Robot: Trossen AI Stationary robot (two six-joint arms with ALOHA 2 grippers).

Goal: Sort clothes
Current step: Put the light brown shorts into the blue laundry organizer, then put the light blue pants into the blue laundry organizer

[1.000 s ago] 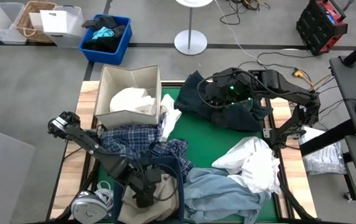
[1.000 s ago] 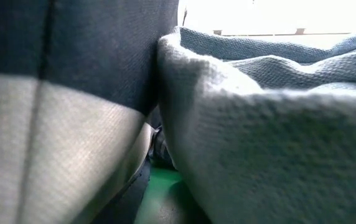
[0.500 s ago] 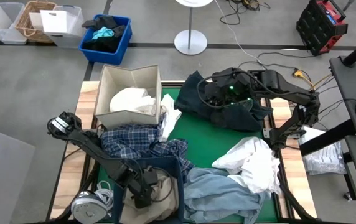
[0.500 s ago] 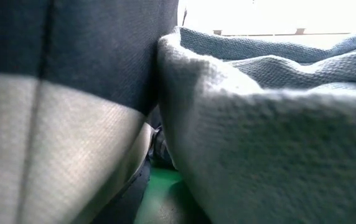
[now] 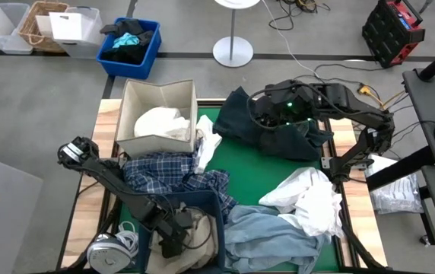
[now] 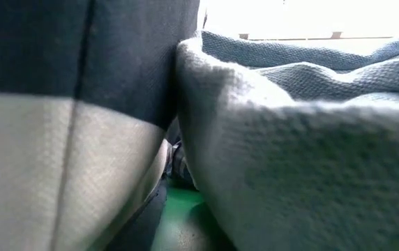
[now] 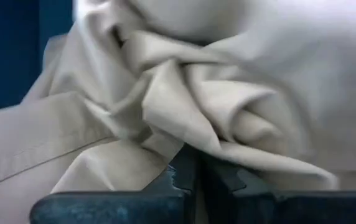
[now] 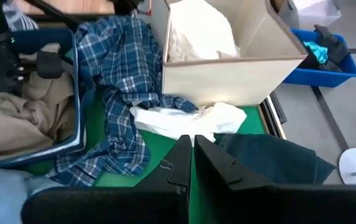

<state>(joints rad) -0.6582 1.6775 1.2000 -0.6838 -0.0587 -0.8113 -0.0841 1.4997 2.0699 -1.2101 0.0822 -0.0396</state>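
A: Where is the left gripper (image 5: 173,242)?

B: Down in the dark blue bin (image 5: 219,221) at the table's near edge, on the tan trousers (image 7: 184,112). Its fingers are pressed together with a fold of the tan cloth running down to them (whether the cloth is really pinched I cannot tell).

A: And the right gripper (image 8: 192,163)?

B: Over the dark navy piece (image 5: 278,129) at the far right of the green mat (image 5: 252,171), fingers closed on nothing.

A: How do the clothes lie?

B: The plaid shirt (image 5: 168,175) stretches from beside the cardboard box (image 5: 157,114) toward the blue bin, its long axis slanting across the mat. A white shirt (image 5: 160,122) sits in the box, another white piece (image 5: 206,144) beside it. A white shirt (image 5: 309,202) and the light blue denim (image 5: 267,236) fill the near right corner.

A: Open room?

B: Bare mat shows in the middle, between the piles.
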